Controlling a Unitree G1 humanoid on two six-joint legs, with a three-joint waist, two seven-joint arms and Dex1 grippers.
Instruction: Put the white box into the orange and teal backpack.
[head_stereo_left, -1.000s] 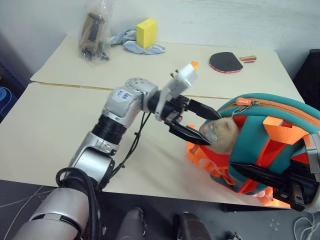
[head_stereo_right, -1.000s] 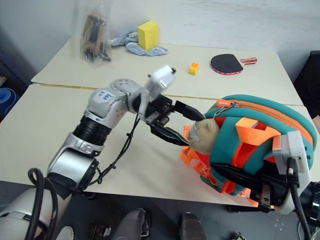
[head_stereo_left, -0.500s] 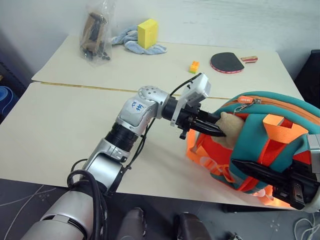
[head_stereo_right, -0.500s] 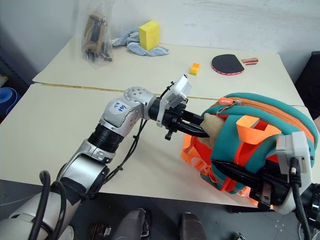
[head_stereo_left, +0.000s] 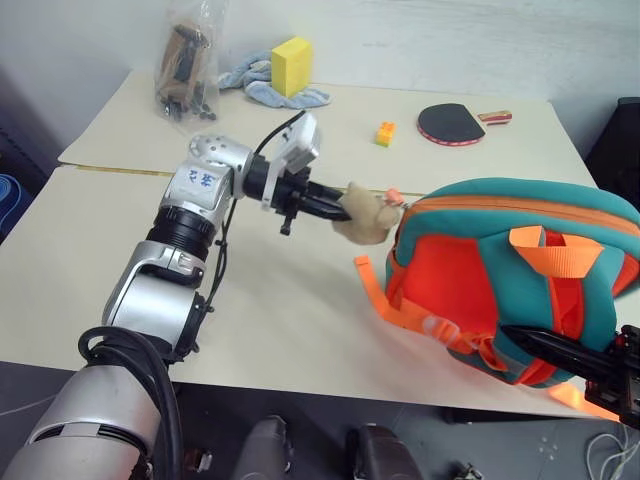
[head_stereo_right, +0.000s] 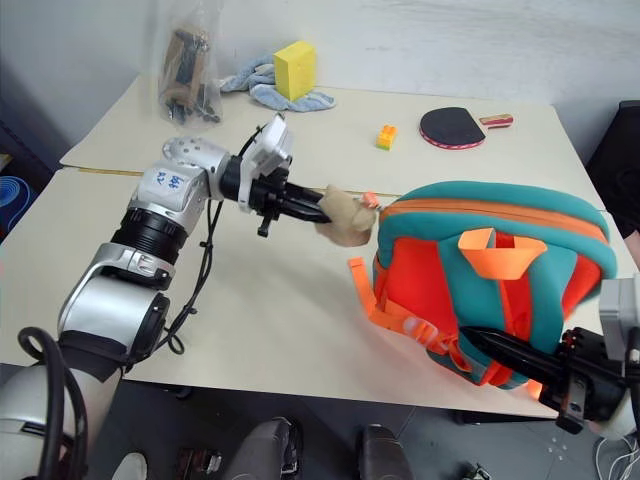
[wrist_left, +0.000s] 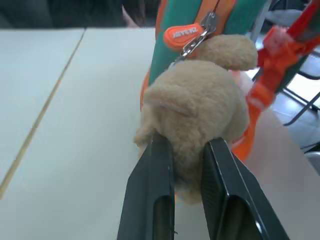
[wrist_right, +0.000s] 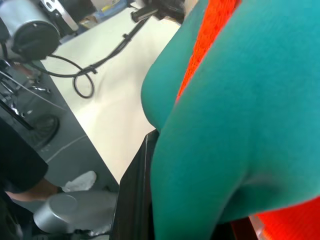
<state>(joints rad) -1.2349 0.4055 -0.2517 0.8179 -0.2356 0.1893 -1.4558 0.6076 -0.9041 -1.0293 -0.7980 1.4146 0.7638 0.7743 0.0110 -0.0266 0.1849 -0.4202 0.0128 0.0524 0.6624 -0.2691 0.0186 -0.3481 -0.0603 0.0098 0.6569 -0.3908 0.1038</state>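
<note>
Meanwhile, the left gripper (wrist_left: 187, 165), spread wide a second earlier, had clamped on the plush bear (head_stereo_left: 362, 214) and drawn it leftward, pulling the zipper along the orange and teal backpack (head_stereo_right: 500, 270) on the table (head_stereo_left: 90, 250). Its right gripper (head_stereo_right: 520, 352) stayed shut on the backpack's lower edge. Judged as preparation: zipper being pulled open, and I could not tell where the white box lay.

Even, bright indoor light, soft shadows on the table (head_stereo_left: 300, 300); right wrist view close and blurred.
</note>
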